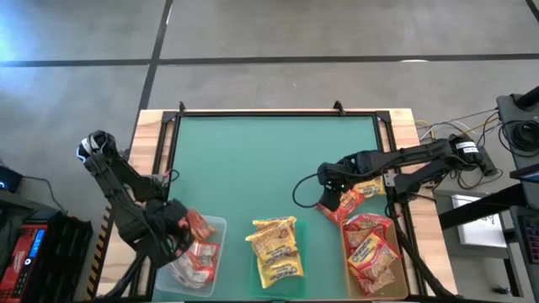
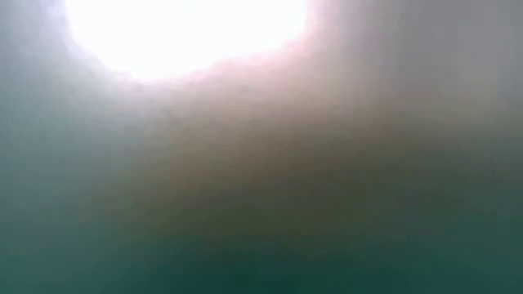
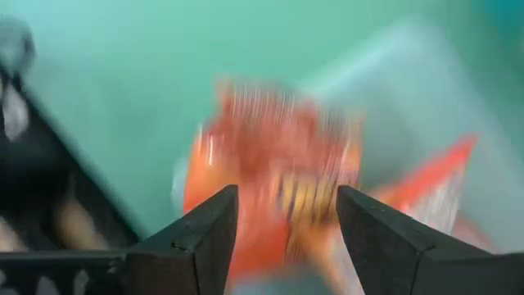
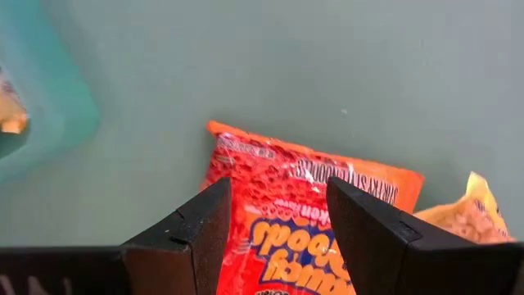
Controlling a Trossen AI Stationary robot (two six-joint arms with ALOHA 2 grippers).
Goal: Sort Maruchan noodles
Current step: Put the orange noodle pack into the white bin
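Red-orange packets (image 1: 195,246) in clear tray (image 1: 221,225), yellow packets (image 1: 276,248) in middle

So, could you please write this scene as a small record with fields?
left hand: open, over the clear tray, above a red-orange packet
right hand: open, over a red packet lying on the green mat
middle: yellow packets in a pile
right tray: red packets
low view: shows nothing clear

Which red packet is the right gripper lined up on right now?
The right gripper, jaws open, hovers over the loose red packet lying on the green mat, not the red ones already piled in the right tray.
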